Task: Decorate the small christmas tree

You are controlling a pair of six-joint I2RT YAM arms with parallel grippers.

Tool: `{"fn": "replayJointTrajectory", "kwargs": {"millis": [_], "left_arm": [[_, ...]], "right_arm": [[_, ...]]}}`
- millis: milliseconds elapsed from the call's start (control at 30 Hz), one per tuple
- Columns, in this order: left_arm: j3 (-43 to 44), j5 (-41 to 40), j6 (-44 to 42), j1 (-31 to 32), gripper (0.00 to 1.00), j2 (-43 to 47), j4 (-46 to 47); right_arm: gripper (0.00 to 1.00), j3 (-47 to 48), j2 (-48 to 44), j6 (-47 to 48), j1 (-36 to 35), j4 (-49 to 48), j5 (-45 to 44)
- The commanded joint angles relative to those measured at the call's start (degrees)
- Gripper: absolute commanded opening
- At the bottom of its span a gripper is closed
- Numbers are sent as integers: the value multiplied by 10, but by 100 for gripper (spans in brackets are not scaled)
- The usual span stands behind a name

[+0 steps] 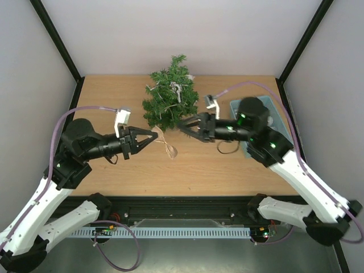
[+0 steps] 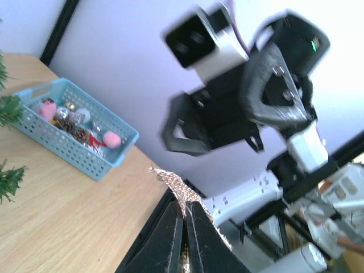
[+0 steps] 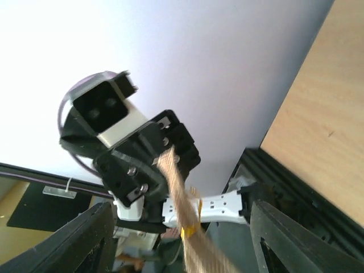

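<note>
The small christmas tree (image 1: pixel 170 99) stands at the back middle of the table; a few of its branches show at the left edge of the left wrist view (image 2: pixel 8 109). My left gripper (image 1: pixel 153 136) is shut on a burlap ribbon (image 1: pixel 168 149) just in front of the tree. In the left wrist view the ribbon (image 2: pixel 173 185) sticks up from between the closed fingers of that gripper (image 2: pixel 183 219). My right gripper (image 1: pixel 183 126) is open, facing the left one at the tree's foot. In its wrist view the blurred ribbon (image 3: pixel 176 193) hangs between the spread fingers of that gripper (image 3: pixel 182 244), untouched.
A light-blue basket (image 1: pixel 269 103) of ornaments sits at the right, mostly under my right arm. In the left wrist view the basket (image 2: pixel 85 151) holds pink balls, pine cones and shiny baubles. Grey walls and black frame posts close in the wooden table (image 1: pixel 108 102).
</note>
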State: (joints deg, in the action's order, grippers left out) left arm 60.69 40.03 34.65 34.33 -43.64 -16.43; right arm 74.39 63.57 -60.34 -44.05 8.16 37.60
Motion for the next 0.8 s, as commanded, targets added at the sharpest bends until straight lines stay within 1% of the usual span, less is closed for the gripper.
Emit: {"fn": "replayJointTrajectory", "kwargs": {"millis": [0,100,233,300,467,767], "left_arm": [[-44,-81,97,0,2,50,123],[-91,-127,149,0,2,80,203],[-140,-150,192,0,3,91,307],[-157,-157,199,0,2,90,341],[-166,-170,180,0,2,85,350],[-187,-171,175,0,2,79,371]], "right_arm": [[68,-93,-110,-15,4,-40,-71],[68,-189,-163,-103,4,-153,-80],[68,-253,-162,-179,2,-227,-70],[68,-277,-158,-234,2,-294,-69],[67,-277,-128,-292,0,-382,-67],[62,-270,-96,-342,-7,-453,-85]]}}
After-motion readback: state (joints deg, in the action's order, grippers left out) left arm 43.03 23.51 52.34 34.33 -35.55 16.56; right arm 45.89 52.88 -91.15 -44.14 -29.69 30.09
